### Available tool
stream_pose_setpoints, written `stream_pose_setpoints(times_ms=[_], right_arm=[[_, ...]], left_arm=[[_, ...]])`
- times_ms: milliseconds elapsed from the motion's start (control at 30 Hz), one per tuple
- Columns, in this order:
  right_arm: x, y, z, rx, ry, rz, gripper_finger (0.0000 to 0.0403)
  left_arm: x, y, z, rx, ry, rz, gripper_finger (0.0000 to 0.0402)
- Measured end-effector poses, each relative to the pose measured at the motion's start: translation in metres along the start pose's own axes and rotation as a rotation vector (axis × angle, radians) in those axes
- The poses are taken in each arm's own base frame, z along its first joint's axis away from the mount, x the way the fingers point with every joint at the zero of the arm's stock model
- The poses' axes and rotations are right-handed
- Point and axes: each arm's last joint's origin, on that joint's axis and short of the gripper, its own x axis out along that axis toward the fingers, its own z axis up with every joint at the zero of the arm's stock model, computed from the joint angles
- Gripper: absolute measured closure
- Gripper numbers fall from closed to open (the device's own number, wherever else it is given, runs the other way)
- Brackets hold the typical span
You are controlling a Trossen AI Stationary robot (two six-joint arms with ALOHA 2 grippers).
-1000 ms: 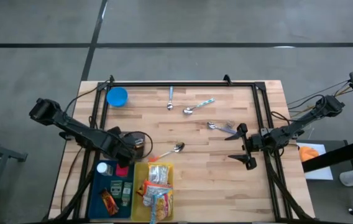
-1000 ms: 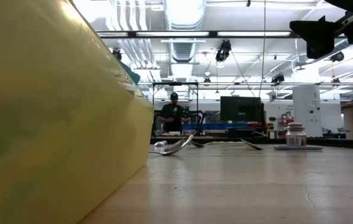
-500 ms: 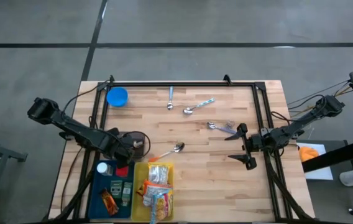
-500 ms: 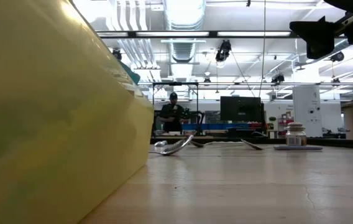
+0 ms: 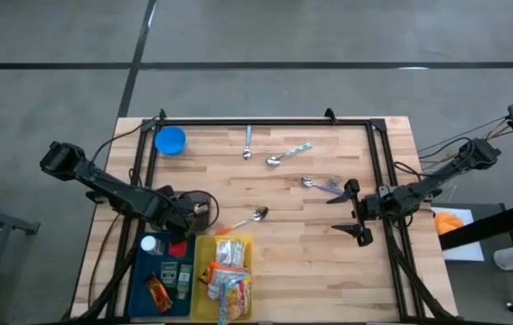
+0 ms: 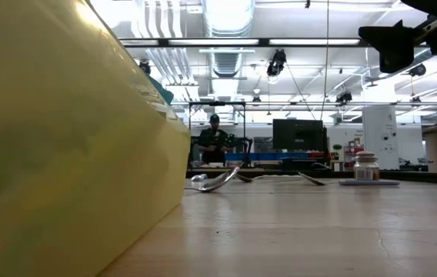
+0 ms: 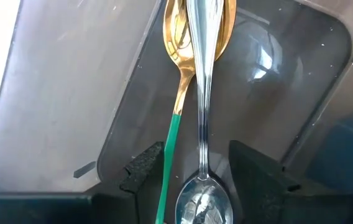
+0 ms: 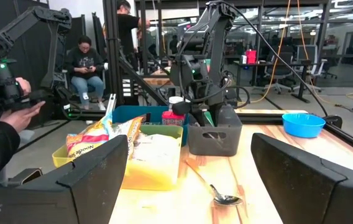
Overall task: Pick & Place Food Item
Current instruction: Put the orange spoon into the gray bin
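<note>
While I watched from the console, the left pincer [image 7: 196, 171] hung over the dark grey bin [image 7: 89, 106] at the counter's [image 5: 311, 244] eight o'clock edge, its fingers [image 7: 145, 168] parted and gripping nothing. Between them lay a silver spoon [image 7: 202, 124], long and glossy, bowl toward the camera, its handle crossing a gold spoon with a green handle [image 7: 178, 87] on the bin floor. The food items sat in the yellow tray [image 5: 204, 271] at six o'clock: crinkled snack packets [image 5: 228, 271] in orange, white and blue. A blue tray [image 5: 148, 271] of small packets stood touching it. The right pincer [image 5: 354, 215] waited at three o'clock, spread wide and empty. Loose spoons [image 5: 255, 215] lay mid-counter, a blue bowl [image 5: 170, 140] at ten o'clock.
</note>
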Motion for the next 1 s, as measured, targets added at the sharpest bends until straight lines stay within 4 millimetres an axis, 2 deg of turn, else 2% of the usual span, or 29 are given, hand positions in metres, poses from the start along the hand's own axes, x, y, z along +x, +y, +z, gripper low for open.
stream_pose_setpoints(times_ms=[200, 333, 533, 800, 1000], right_arm=[[0.000, 0.000, 0.000, 0.000, 0.000, 0.000, 0.0064], [0.000, 0.000, 0.000, 0.000, 0.000, 0.000, 0.0064], [0.000, 0.000, 0.000, 0.000, 0.000, 0.000, 0.0064], [0.000, 0.000, 0.000, 0.000, 0.000, 0.000, 0.0064], [0.000, 0.000, 0.000, 0.000, 0.000, 0.000, 0.0064]], left_arm=[[-0.001, 0.000, 0.000, 0.000, 0.000, 0.000, 0.0220], [-0.010, -0.001, 0.005, -0.002, -0.008, 0.001, 0.0220], [-0.044, -0.004, 0.021, -0.011, -0.074, 0.020, 0.0220], [-0.097, -0.007, 0.051, -0.075, -0.276, -0.029, 0.0220], [-0.107, 0.007, 0.072, -0.165, -0.306, -0.060, 0.0220]])
